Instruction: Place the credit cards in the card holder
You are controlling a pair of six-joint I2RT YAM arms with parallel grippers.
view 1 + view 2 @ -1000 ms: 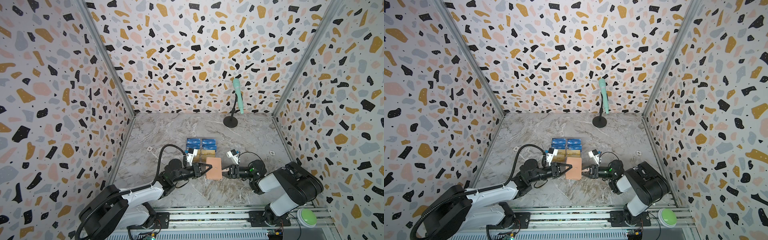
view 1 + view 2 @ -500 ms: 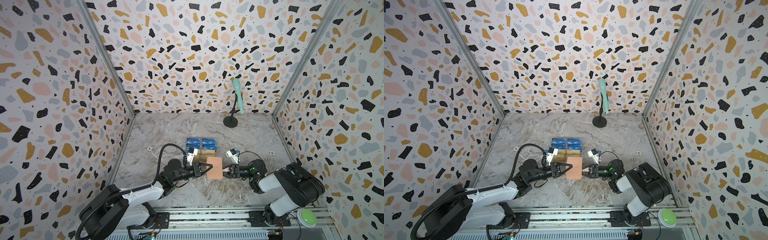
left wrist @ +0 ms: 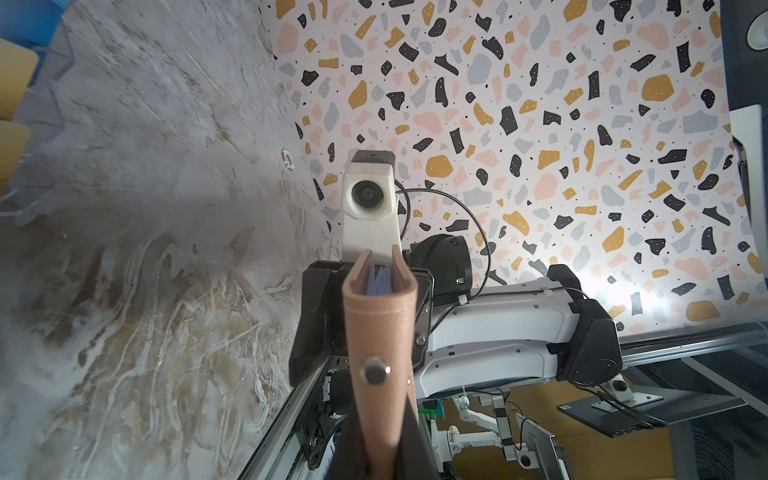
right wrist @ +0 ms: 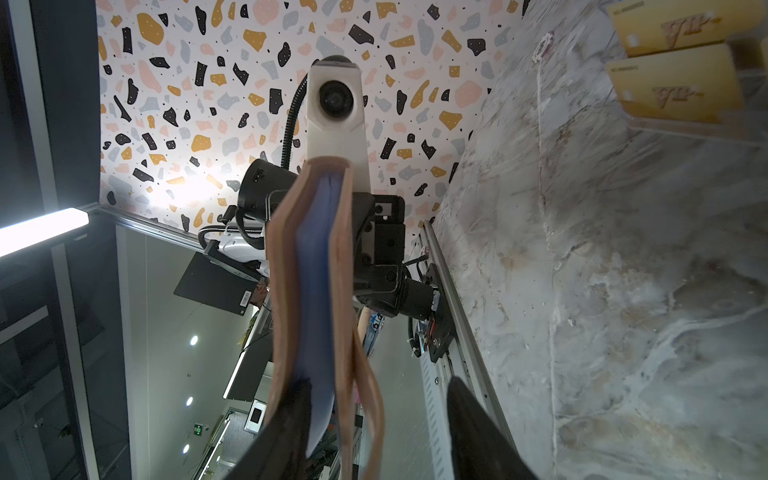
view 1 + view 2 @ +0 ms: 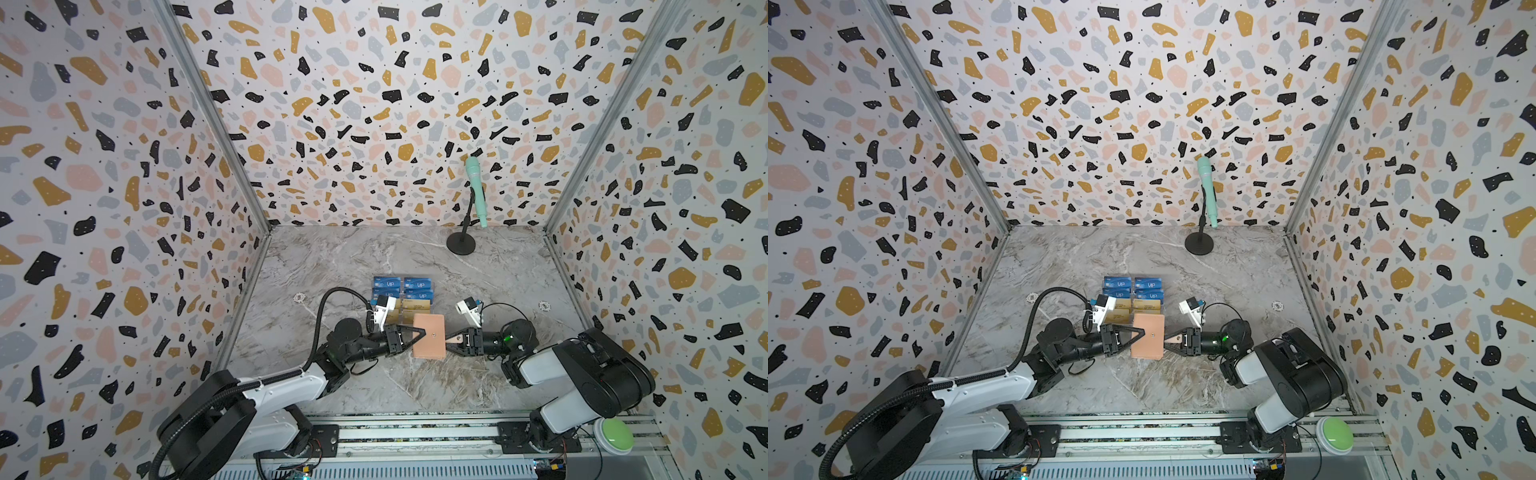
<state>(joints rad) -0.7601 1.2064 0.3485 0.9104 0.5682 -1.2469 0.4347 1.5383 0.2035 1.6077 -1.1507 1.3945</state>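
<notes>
The salmon-pink card holder [image 5: 430, 343] hangs closed well above the marble floor, between both grippers. My left gripper [image 5: 419, 335] is shut on its spine side; the left wrist view shows the holder [image 3: 380, 332] with its snap stud running out from the jaws. My right gripper [image 5: 451, 341] is open at the holder's other edge. In the right wrist view one finger [image 4: 282, 440] lies against the cover [image 4: 282, 291] and the other finger [image 4: 478, 436] stands well apart, with the tab strap [image 4: 370, 395] loose between them. Blue credit cards [image 5: 403, 286] and gold credit cards [image 5: 415, 306] sit in a clear tiered stand behind.
The acrylic stand [image 5: 1133, 297] is just behind the holder. A mint microphone [image 5: 473, 195] on a black stand is at the back right. Two small round tokens [image 5: 299, 297] [image 5: 544, 306] lie on the floor. A green button [image 5: 614, 434] is at the front right rail.
The right gripper's jaws have spread wider apart at the holder's edge. The left gripper and the card holder have stayed where they were.
</notes>
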